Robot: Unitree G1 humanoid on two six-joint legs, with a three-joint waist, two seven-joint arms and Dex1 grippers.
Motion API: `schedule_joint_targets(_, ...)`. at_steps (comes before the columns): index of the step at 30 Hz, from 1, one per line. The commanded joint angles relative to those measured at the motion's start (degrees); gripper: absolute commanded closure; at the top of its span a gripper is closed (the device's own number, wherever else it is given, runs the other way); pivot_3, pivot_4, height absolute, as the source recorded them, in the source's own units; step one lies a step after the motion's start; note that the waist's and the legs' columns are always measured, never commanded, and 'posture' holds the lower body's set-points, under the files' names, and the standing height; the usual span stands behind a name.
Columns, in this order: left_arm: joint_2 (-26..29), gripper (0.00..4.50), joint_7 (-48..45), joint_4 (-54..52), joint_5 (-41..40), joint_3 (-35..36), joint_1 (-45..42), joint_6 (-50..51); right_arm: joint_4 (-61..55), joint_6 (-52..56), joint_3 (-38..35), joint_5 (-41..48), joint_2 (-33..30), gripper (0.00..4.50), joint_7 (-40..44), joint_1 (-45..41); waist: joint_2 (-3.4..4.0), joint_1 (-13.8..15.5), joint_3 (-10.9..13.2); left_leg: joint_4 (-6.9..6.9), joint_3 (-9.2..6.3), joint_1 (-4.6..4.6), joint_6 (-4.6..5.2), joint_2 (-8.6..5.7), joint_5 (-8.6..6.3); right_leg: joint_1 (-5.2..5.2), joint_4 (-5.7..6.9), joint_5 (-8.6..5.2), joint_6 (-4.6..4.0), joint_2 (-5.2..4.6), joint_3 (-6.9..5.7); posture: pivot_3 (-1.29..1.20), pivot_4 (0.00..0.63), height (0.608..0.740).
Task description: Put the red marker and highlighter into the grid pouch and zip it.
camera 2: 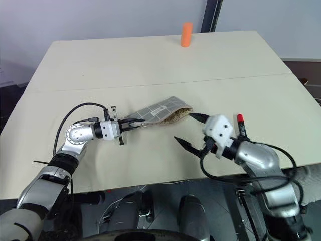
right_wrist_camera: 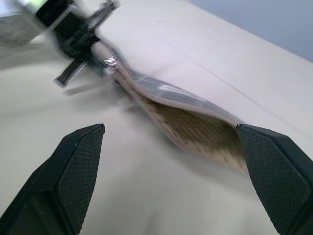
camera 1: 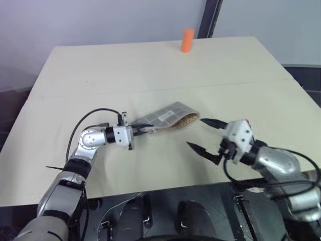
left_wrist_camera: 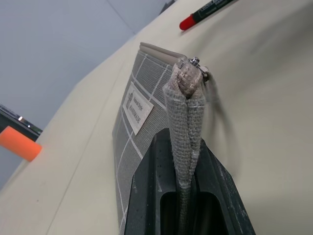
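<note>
L gripper [camera 1: 142, 130] clamped on grid pouch [camera 2: 163, 112] end, lifting it off table [camera 1: 150, 65]. R gripper [camera 1: 206, 134] wide open, empty. Red marker [left_wrist_camera: 208, 11] lies beyond pouch (highlighter not visible). Keep L steady, mouth toward R, grab marker mid-barrel.

Grid pouch gaping, red marker beside it

The grey grid pouch [camera 2: 163, 112] lies mid-table, white label up, one end pinched and lifted, its far mouth open. The red marker [left_wrist_camera: 203, 13] lies on the table just beyond it.
</note>
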Motion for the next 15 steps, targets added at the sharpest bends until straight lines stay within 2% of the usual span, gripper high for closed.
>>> schedule_joint_targets(1,-0.59,4.50,0.95,-0.83,0.29,1.28,-1.50,-0.39,1.43,4.50,-7.33,-10.86,3.17,0.04,-16.74,3.95,-0.02,0.52,-0.01,0.00,0.00,0.00,-0.02,0.00,-0.01,0.01,0.00,-0.03,-0.05,0.00,0.00,0.00,0.150,0.740)
schedule_joint_targets(3,-1.27,4.50,0.45,-0.34,0.49,0.75,-1.64,-0.86,0.62,8.49,-9.13,-11.60,6.08,0.04,-22.19,3.67,-0.01,0.60,-0.02,0.02,0.02,-0.02,-0.03,-0.05,-0.02,-0.03,-0.01,-0.04,-0.09,-0.05,0.01,0.00,0.150,0.740)
schedule_joint_targets(6,-2.25,4.50,-0.17,0.49,0.83,0.10,-1.98,-1.29,0.12,13.45,-9.46,-11.14,6.69,0.04,-23.88,2.91,0.04,0.44,-0.03,0.01,0.04,-0.04,-0.03,-0.04,-0.02,-0.08,-0.02,-0.04,-0.09,-0.04,0.05,0.00,0.150,0.740)
schedule_joint_targets(9,-3.36,4.50,-0.71,1.73,1.23,0.02,-3.37,-1.58,2.49,19.51,-13.30,-9.65,7.58,0.04,-26.16,2.38,0.04,0.47,-0.03,-0.01,0.03,-0.04,-0.01,0.00,0.00,-0.09,-0.01,-0.05,-0.10,0.01,0.05,0.00,0.150,0.740)
schedule_joint_targets(15,-4.41,4.50,-1.33,4.23,1.59,0.16,-5.44,-2.66,3.00,28.20,-15.38,-2.21,8.47,0.04,-22.68,2.92,0.04,0.44,-0.03,-0.01,0.02,-0.05,0.10,0.00,0.04,-0.04,-0.02,-0.04,-0.08,0.03,0.05,0.00,0.150,0.740)
